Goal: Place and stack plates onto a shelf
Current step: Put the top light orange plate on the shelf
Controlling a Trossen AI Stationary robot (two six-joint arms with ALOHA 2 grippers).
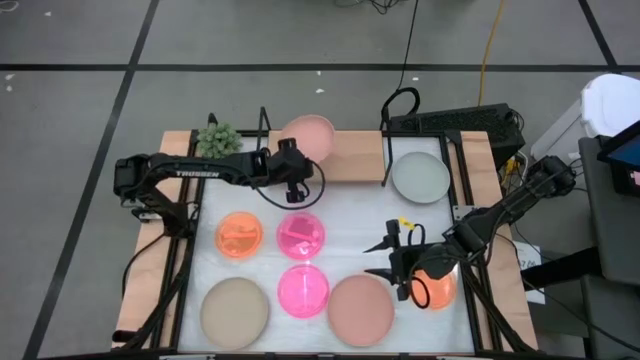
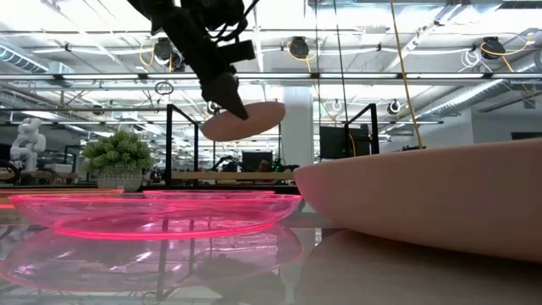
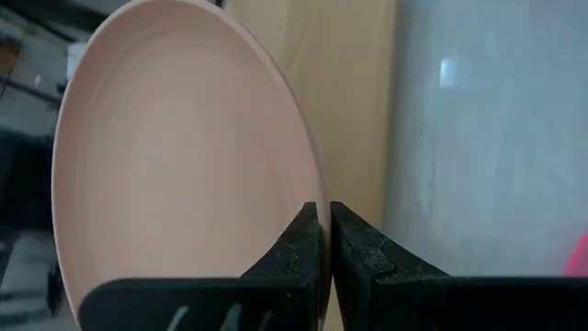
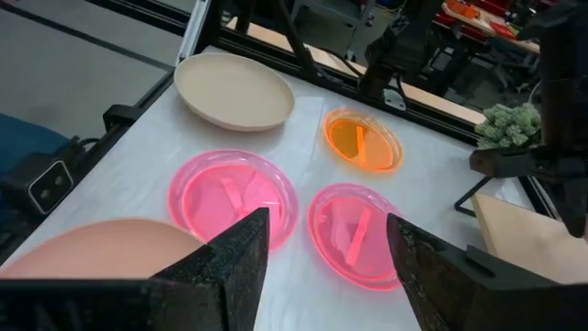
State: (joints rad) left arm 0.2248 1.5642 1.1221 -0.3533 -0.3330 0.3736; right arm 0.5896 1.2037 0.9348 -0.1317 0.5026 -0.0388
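My left gripper (image 1: 296,152) is shut on a dusty pink plate (image 1: 308,135) and holds it in the air over the left half of the light-wood shelf (image 1: 360,150) at the table's far edge. A pale grey plate (image 1: 420,177) lies flat on the tabletop, right of the shelf. On the white tabletop lie an orange plate (image 1: 240,237), two hot pink plates (image 1: 301,235) (image 1: 303,290), a beige plate (image 1: 235,310) and another dusty pink plate (image 1: 360,308). My right gripper (image 1: 378,258) hangs open above the table's right side, beside a second orange plate (image 1: 435,288). My left gripper pinches the pink plate's rim (image 3: 312,198) between its two fingers (image 3: 296,250), on the plate's near side. The fingers slant down toward the table's right side. The plate (image 2: 246,119) hangs clear above the shelf, slightly tilted.
A small potted plant (image 1: 217,140) stands at the shelf's left end. Black wire uprights (image 1: 265,120) (image 1: 385,140) rise from the shelf. A keyboard (image 1: 455,122) sits beyond the table's far edge, right of the shelf. The right wrist view looks over the hot pink plates (image 4: 234,198) (image 4: 354,230).
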